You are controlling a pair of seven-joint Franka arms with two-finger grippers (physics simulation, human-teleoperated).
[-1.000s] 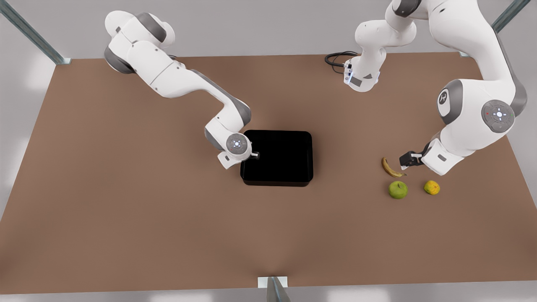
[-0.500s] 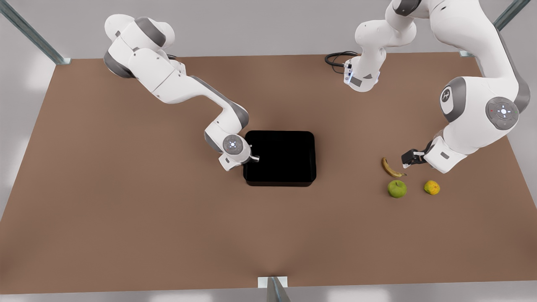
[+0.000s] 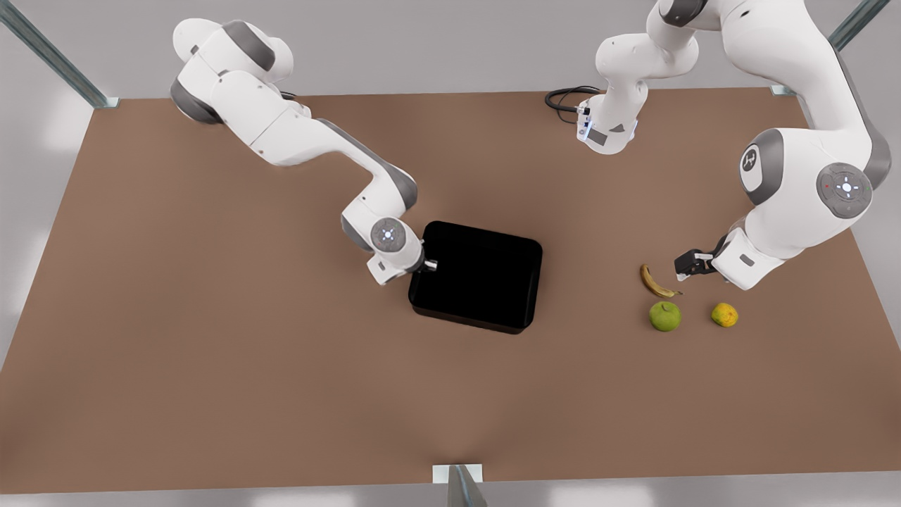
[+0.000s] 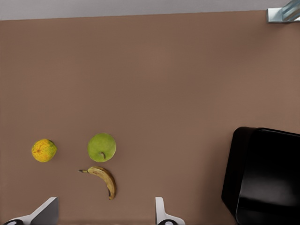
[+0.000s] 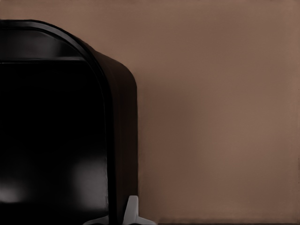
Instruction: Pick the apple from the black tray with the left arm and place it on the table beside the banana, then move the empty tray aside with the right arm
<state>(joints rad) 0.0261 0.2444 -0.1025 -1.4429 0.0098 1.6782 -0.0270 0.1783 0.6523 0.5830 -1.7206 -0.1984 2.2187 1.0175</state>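
The black tray (image 3: 479,274) lies empty and skewed near the middle of the table (image 3: 211,352). My right gripper (image 3: 428,265) is shut on the tray's rim at the front view's left, and one of its fingers (image 5: 132,211) shows outside the tray's wall (image 5: 123,140). The yellow-green apple (image 3: 665,316) rests on the table just in front of the speckled banana (image 3: 654,282). My left gripper (image 3: 686,271) hovers open beside the banana, empty. In the left wrist view the apple (image 4: 102,147) and banana (image 4: 105,178) lie almost touching.
A yellow-orange lumpy fruit (image 3: 724,315) sits to the front view's right of the apple. A black cable (image 3: 563,98) coils at the table's far edge. Grey frame posts (image 3: 56,56) stand at the corners. Open tabletop lies in front of the tray.
The tray has slid toward the front view's right and turned, its far corner swinging outward with the right gripper on its rim. The left gripper drew slightly back from the banana.
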